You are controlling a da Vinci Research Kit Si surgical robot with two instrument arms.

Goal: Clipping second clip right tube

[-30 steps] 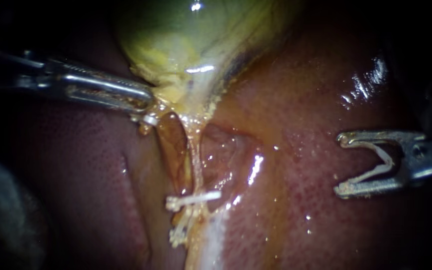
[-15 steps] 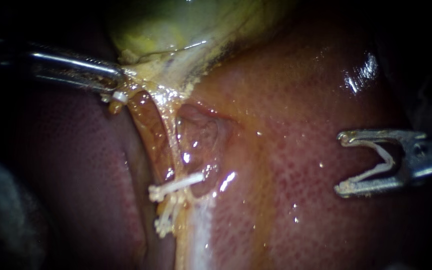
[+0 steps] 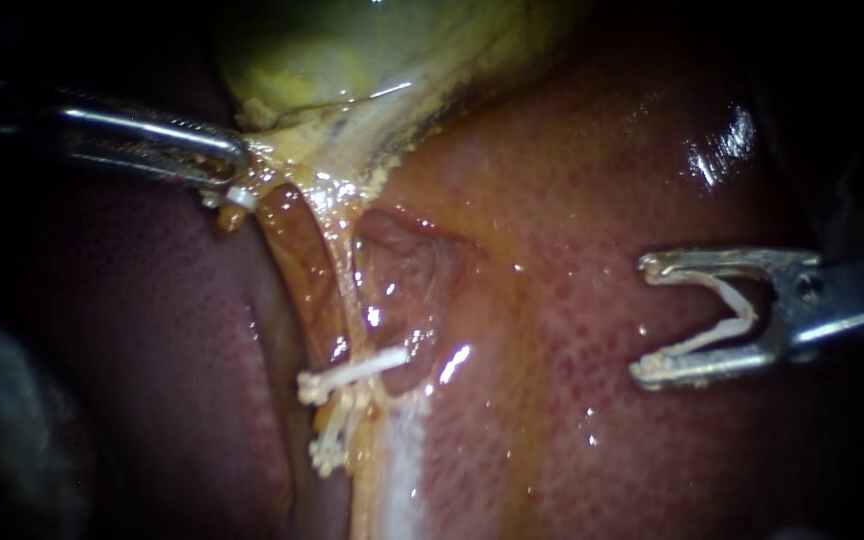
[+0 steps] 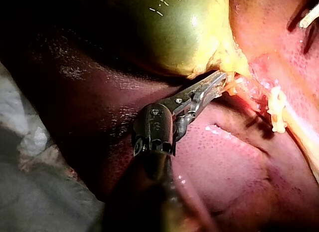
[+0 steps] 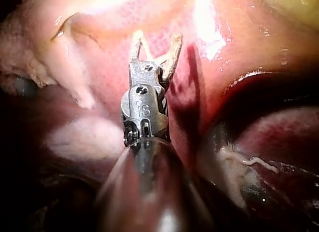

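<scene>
Clip (image 3: 712,338), white and V-shaped, sits loaded in the right instrument (image 3: 642,320). Its 2 legs lie along the inner faces of the wide-spread jaws, which hold it from both sides, and its apex points back toward the hinge. This instrument comes in from the right and hangs over the red, wet liver (image 3: 602,200), well apart from the tubes and touching neither. In the right wrist view the right instrument (image 5: 156,37) shows the same spread, with pink liver tissue ahead of the jaws.

The left instrument (image 3: 232,170) comes in from the left, and its jaws are clamped on the pale yellow tissue at the lower end of the green-yellow gallbladder (image 3: 372,50). The left wrist view shows the left instrument (image 4: 217,85) closed on that yellow edge just under the gallbladder (image 4: 184,32).

From the gripped spot, a thin pale tube (image 3: 344,270) runs down across a hollow in the liver, with a wider brown band (image 3: 292,260) just beside it. I cannot tell which of the 2 is the right tube. An upper placed clip (image 3: 352,368) lies crosswise on the thin tube, and a lower placed clip (image 3: 330,440) sits just below it.
</scene>
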